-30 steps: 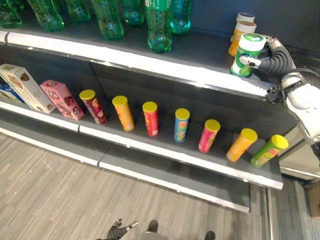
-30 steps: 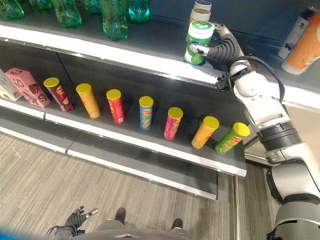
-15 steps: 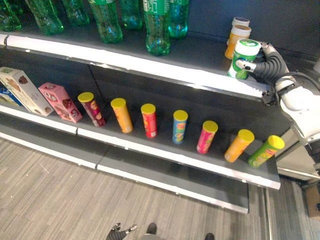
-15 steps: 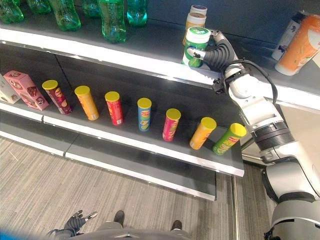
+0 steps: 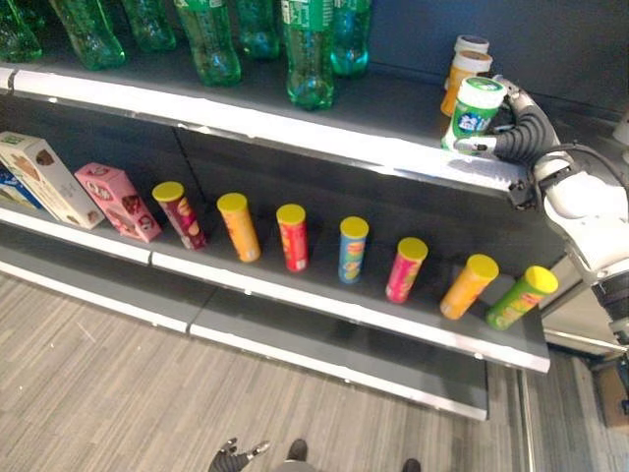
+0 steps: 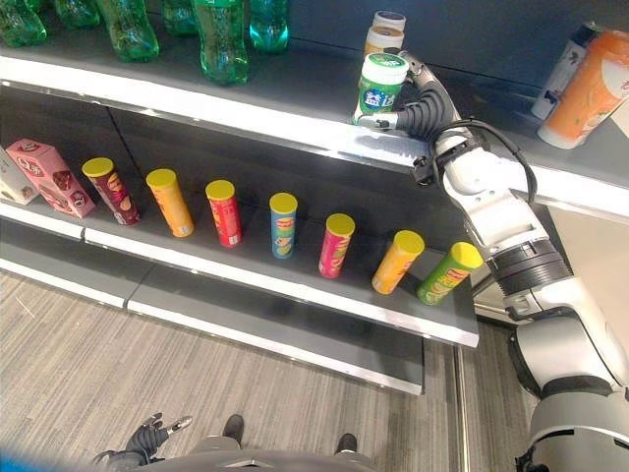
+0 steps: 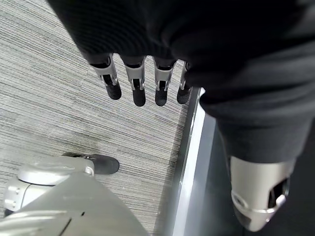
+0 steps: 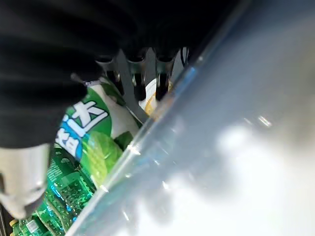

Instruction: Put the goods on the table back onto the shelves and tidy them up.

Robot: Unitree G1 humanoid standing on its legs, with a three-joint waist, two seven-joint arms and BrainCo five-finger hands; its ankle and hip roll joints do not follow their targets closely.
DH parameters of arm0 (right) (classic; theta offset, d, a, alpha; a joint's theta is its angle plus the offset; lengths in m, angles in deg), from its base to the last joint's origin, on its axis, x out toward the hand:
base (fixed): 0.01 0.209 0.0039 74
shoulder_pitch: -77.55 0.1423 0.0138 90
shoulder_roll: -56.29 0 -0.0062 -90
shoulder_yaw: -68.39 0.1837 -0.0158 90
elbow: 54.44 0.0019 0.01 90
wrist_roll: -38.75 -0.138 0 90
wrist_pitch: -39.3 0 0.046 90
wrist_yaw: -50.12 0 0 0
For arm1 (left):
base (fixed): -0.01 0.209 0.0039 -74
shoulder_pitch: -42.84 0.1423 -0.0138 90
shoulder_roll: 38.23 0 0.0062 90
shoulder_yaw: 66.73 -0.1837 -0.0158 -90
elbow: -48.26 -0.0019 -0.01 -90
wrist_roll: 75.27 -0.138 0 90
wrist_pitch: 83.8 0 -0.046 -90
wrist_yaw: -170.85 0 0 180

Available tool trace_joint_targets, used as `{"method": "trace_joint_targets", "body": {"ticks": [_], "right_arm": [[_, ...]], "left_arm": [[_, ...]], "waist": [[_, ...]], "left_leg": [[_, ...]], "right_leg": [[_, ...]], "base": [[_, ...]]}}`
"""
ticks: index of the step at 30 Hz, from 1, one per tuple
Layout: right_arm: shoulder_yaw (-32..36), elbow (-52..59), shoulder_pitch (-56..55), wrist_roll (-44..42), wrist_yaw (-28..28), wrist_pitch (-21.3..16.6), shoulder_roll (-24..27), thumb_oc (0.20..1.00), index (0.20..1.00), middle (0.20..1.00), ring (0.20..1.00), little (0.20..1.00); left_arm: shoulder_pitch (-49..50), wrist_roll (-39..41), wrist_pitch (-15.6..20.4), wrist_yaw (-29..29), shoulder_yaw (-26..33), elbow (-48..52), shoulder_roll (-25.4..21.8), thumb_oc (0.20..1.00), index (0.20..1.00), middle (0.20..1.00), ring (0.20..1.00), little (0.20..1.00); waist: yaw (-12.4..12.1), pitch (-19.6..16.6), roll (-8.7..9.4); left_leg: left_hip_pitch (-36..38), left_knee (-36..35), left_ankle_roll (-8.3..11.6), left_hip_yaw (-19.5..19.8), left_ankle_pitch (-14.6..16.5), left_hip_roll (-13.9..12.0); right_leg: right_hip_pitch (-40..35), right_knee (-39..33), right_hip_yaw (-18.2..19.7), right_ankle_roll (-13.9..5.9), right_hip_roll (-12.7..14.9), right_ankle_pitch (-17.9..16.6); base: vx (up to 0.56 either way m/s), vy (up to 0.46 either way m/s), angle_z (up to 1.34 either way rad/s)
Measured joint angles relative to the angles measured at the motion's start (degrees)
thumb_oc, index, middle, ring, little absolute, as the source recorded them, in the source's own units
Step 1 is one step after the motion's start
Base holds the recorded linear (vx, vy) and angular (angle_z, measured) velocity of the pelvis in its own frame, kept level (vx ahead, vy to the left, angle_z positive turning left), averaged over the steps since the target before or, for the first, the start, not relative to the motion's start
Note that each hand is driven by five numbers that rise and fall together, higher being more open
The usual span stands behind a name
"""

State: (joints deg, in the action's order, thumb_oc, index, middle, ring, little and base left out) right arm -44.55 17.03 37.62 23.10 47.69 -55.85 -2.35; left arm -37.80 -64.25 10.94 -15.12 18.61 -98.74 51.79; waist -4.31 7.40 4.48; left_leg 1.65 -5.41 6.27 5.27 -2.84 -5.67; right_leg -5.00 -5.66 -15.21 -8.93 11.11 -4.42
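Upper shelf (image 5: 295,123): running across the top of the frame, carrying green bottles (image 5: 310,49) at upper left and centre and two orange-labelled cups (image 5: 462,69) at upper right.
Lower shelf (image 5: 324,305): crossing the middle of the frame, holding boxes (image 5: 118,197) at left and a row of yellow-lidded chip cans (image 5: 352,248) running to the right, the last two leaning.
Right hand (image 6: 418,103): reaching in from the right side of the frame, opening its thumb and fingers to let go of the green-and-white cup.
Green-and-white cup (image 5: 470,113): sitting tilted near the front edge of the upper shelf at upper right, just in front of the orange-labelled cups.
Left hand (image 7: 142,78): hanging low at the bottom of the frame over the grey floor (image 5: 98,393), its fingers (image 7: 138,87) extending straight, holding nothing.
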Motion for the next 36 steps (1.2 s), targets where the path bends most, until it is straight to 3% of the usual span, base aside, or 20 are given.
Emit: {"method": "trace_joint_targets", "body": {"ticks": [7, 9, 13, 17, 19, 21, 26, 29, 30, 34, 36], "right_arm": [[4.4, 8.9, -3.1, 2.2, -2.3, 0.1, 5.1, 1.000, 1.000, 1.000, 1.000, 1.000], [11.4, 17.5, -7.9, 2.9, -3.5, -0.5, 8.2, 1.000, 1.000, 1.000, 1.000, 1.000], [25.0, 28.8, -18.4, 4.4, -5.8, -3.0, 9.2, 1.000, 1.000, 1.000, 1.000, 1.000], [31.7, 35.0, -29.2, 3.0, -5.2, -5.1, 9.0, 1.000, 1.000, 1.000, 1.000, 1.000], [31.7, 36.2, -33.4, 0.5, -2.5, -5.5, 8.9, 1.000, 1.000, 1.000, 1.000, 1.000], [32.5, 36.5, -38.7, -4.3, 1.0, -5.5, 6.0, 1.000, 1.000, 1.000, 1.000, 1.000], [32.2, 36.1, -49.8, -13.7, 9.3, -4.7, 4.0, 1.000, 1.000, 1.000, 1.000, 1.000], [32.0, 36.1, -59.1, -20.7, 15.6, -2.1, -4.6, 1.000, 1.000, 1.000, 1.000, 1.000], [31.2, 36.1, -62.3, -21.4, 17.7, -0.4, -5.2, 1.000, 1.000, 1.000, 1.000, 1.000], [28.8, 31.8, -69.6, -21.6, 24.3, 3.9, 1.2, 1.000, 1.000, 1.000, 1.000, 1.000], [28.6, 26.8, -71.5, -23.1, 28.1, 5.0, 0.9, 1.000, 1.000, 1.000, 1.000, 1.000]], "left_arm": [[0.0, 0.0, -0.2, -0.2, 0.7, 0.1, 0.0, 1.000, 1.000, 1.000, 1.000, 1.000], [-0.1, -0.1, -0.3, -0.4, 1.3, 0.4, 0.1, 1.000, 1.000, 1.000, 1.000, 1.000], [-0.7, -0.5, -0.3, -0.5, 2.8, 0.5, 0.4, 1.000, 1.000, 1.000, 1.000, 1.000], [-0.9, -1.1, -0.3, -0.4, 2.8, 0.5, 0.7, 1.000, 1.000, 1.000, 1.000, 1.000], [-1.5, -1.1, -0.3, -0.2, 2.7, 0.6, 0.9, 1.000, 1.000, 1.000, 1.000, 1.000], [-2.4, -1.1, -0.2, 0.1, 2.7, 1.2, 0.9, 1.000, 1.000, 1.000, 1.000, 1.000], [-4.6, -1.6, 0.1, 1.4, 2.2, 2.4, 0.5, 1.000, 1.000, 1.000, 1.000, 1.000], [-4.6, -3.3, 0.1, 2.4, 2.4, 2.5, -0.1, 1.000, 1.000, 1.000, 1.000, 1.000], [-4.4, -3.4, 0.1, 2.6, 2.8, 2.5, -0.1, 1.000, 1.000, 1.000, 1.000, 1.000], [-4.5, -5.0, 0.1, 4.1, 2.8, 2.3, -0.8, 1.000, 1.000, 1.000, 1.000, 1.000], [-4.6, -5.1, 0.2, 5.2, 2.0, 2.4, -1.3, 1.000, 1.000, 1.000, 1.000, 1.000]], "waist": [[1.0, 0.2, -0.23], [1.8, 0.3, -0.41], [3.9, 0.9, -0.49], [6.6, 1.6, -0.12], [8.9, 1.8, 0.22], [9.0, 1.9, 0.55], [10.3, 2.3, 1.27], [11.1, 2.5, 1.60], [11.9, 2.7, 1.37], [13.3, 3.1, 0.76], [13.2, 3.1, 0.58]], "left_leg": [[-0.4, 0.2, 0.21, -0.1, -0.3, 0.1], [-0.2, 0.2, 0.21, -0.4, -0.2, 0.2], [0.9, 0.1, 0.36, -2.7, 0.2, 0.0], [1.5, -0.1, 0.33, -5.4, 1.2, 0.0], [1.6, -0.1, 0.09, -7.3, 1.3, 0.1], [1.5, -0.2, 0.15, -9.0, 1.2, 0.0], [1.7, 0.1, 0.12, -11.2, 1.3, 0.4], [2.2, 0.1, -0.10, -13.1, 1.7, 0.4], [2.3, 0.1, -0.21, -13.5, 1.8, 0.6], [3.1, -0.2, -0.61, -15.2, 2.2, 1.0], [3.6, -0.2, -0.55, -15.5, 2.3, 0.9]], "right_leg": [[0.8, 0.0, 0.0, -0.44, 0.1, -0.2], [0.8, 0.0, 0.2, -0.56, 0.1, -0.2], [0.9, 0.0, 1.8, -0.60, 0.0, -0.2], [1.7, 0.0, 4.5, -0.67, 0.1, -0.1], [3.2, 0.0, 6.3, -0.78, 0.2, -0.5], [4.0, 0.0, 8.0, -0.71, 0.2, -1.4], [5.8, 0.0, 10.2, -1.04, 0.0, -2.1], [6.5, 0.0, 12.2, -1.05, -0.1, -2.4], [6.7, 0.0, 12.5, -1.18, 0.1, -2.5], [6.8, 0.0, 13.5, -1.95, 0.9, -2.3], [6.6, 0.0, 13.3, -2.06, 0.9, -2.4]], "base": [[0.00, 0.012, 0.00], [0.00, 0.043, -0.04], [0.01, 0.059, -0.23], [-0.01, 0.075, -0.35], [-0.01, 0.108, -0.47], [-0.03, 0.088, -0.42], [-0.02, 0.073, -0.24], [-0.01, 0.053, -0.31], [0.01, 0.049, -0.24], [0.01, 0.022, -0.19], [0.02, -0.005, -0.13]]}}
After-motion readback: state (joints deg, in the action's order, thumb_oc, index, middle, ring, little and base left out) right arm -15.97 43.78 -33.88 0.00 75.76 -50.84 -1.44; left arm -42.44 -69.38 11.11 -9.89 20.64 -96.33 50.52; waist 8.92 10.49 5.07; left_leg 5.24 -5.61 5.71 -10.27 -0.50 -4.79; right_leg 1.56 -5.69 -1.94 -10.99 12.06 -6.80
